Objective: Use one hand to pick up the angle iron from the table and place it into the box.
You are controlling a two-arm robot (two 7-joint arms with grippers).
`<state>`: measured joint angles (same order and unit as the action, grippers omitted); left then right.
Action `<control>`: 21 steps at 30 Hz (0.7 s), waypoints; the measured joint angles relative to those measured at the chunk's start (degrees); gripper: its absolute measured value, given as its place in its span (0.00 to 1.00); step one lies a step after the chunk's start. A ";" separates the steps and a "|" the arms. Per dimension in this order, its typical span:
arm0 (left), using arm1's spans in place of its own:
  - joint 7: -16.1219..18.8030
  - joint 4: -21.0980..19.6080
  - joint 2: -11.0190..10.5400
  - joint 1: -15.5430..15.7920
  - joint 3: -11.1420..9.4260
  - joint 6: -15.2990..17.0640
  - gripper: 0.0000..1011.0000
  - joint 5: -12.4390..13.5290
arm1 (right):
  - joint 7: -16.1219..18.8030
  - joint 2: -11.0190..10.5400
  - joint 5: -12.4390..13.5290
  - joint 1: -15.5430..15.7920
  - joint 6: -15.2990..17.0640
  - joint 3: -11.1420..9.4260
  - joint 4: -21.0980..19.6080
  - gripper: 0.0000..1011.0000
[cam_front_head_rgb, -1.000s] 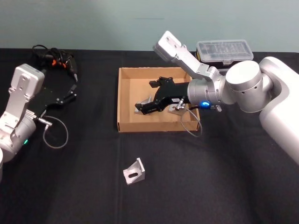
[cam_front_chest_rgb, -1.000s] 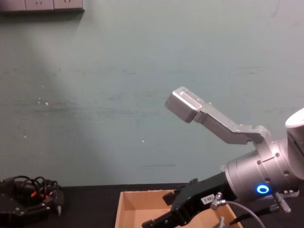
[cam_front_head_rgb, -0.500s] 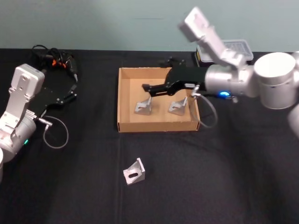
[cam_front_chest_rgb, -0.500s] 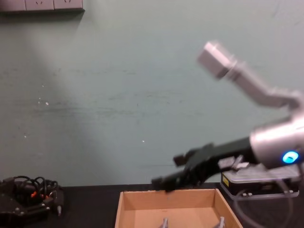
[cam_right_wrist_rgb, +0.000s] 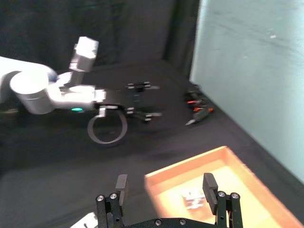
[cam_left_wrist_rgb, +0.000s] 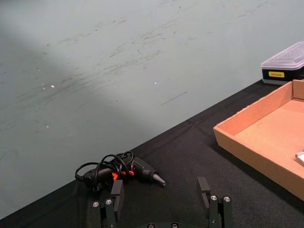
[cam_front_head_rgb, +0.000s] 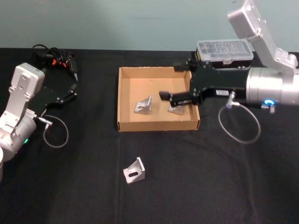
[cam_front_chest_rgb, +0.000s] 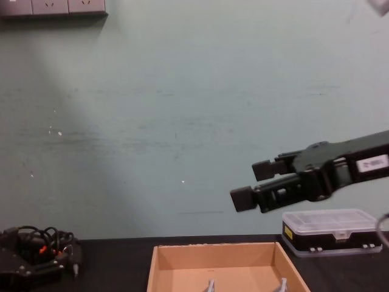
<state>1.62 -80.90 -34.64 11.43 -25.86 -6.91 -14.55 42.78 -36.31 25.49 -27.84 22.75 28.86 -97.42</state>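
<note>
One silver angle iron (cam_front_head_rgb: 134,171) lies on the black table (cam_front_head_rgb: 210,186), in front of the tan box (cam_front_head_rgb: 159,125). Two more angle irons (cam_front_head_rgb: 144,106) (cam_front_head_rgb: 176,108) rest inside the box. My right gripper (cam_front_head_rgb: 172,81) hovers open and empty over the box's right half, well above it in the chest view (cam_front_chest_rgb: 252,182). In the right wrist view its fingers (cam_right_wrist_rgb: 121,183) stand apart above the box (cam_right_wrist_rgb: 190,167). My left gripper (cam_front_head_rgb: 72,92) is parked open at the table's left, its fingers (cam_left_wrist_rgb: 116,192) spread wide.
A black plastic case with a clear lid (cam_front_head_rgb: 225,50) stands just behind the box's right corner, under my right arm. A corded black drill (cam_front_head_rgb: 58,60) lies at the back left. A grey cable loop (cam_front_head_rgb: 240,123) hangs from the right wrist.
My right gripper has lifted out of the box and drawn back to the right, open, leaving an angle iron lying inside. The left arm has not moved.
</note>
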 joint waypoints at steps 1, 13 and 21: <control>0.00 0.00 0.00 0.00 0.00 0.00 0.99 0.00 | 0.27 -0.52 0.40 0.39 0.17 -0.01 -0.68 0.99; 0.00 0.00 0.00 0.00 0.00 0.00 0.99 0.00 | 3.58 -5.50 0.50 2.19 1.05 4.62 -4.55 0.99; 0.00 0.00 0.00 0.00 0.00 0.00 0.99 0.00 | 5.37 -6.78 -4.47 -0.28 -0.14 10.63 -3.66 0.99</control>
<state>1.62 -80.90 -34.65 11.43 -25.86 -6.91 -14.55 48.15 -43.09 21.03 -28.12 22.61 39.49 -101.08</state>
